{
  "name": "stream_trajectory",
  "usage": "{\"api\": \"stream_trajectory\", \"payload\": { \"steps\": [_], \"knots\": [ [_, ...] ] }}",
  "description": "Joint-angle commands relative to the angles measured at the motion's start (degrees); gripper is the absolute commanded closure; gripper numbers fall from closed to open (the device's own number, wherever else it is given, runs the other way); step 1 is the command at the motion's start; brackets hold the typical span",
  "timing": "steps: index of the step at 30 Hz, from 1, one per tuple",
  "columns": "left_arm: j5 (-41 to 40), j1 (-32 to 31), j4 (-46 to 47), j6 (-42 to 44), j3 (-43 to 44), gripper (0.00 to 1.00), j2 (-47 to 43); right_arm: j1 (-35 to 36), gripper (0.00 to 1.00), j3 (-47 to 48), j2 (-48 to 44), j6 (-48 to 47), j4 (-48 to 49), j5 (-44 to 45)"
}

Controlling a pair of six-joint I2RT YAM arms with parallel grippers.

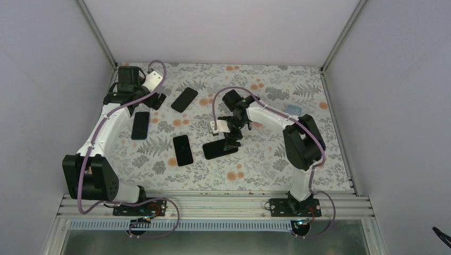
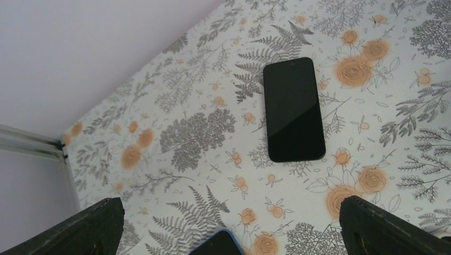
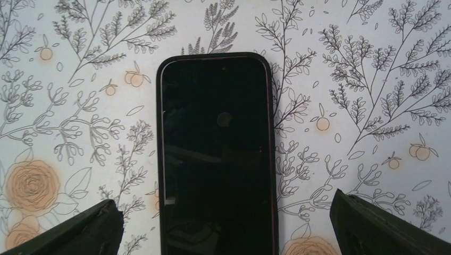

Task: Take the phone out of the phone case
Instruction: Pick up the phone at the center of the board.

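Two grippers, both with jaws spread fully wide, nothing gripped in either.

For the right gripper: hangs above the phone, with no contact. Handset flat on the flowered table, screen up and dark, a dim reflection across the glass. Long axis in line with the reach of the jaws, top end out ahead of them, near end running in under the gap. Sits roughly centred in that gap, both fingers standing well out to either side and touching no part of it. Thin dark phone case wrapped round the rim, a faint reddish line just inside its edge.

For the left gripper: hovers clear of the table as well. Ahead of these jaws, over toward the finger on the right of the wrist view, a second phone, black, face up, slightly askew. Directly beneath the gap, at the very bottom of that view, one corner of a blue-edged phone, mostly cut off. Neither one touched.

From above: a fourth phone off to one side of the right jaws, near the cased handset but apart from it. Behind those jaws, close against the right forearm, a pale blue object, too small to identify.
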Motion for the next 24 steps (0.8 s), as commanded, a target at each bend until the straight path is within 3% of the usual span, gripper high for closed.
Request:
{"api": "stream_trajectory", "payload": {
  "steps": [1,8,24],
  "knots": [
    [4.03,1.31,3.05,-0.51,-2.57,0.00,-1.76,-0.20,0.00,3.15,3.58,-0.75,-3.32,-1.36],
    [5.59,2.52,5.46,-1.29,-6.62,0.00,-2.08,-0.28,0.00,-0.86,4.27,1.31,3.37,3.44],
    [8.83,2.81,5.76,-2.17,-8.39,0.00,-0.73,-0.45,0.00,-3.02,6.40,2.23,3.94,4.29]
  ]
}}
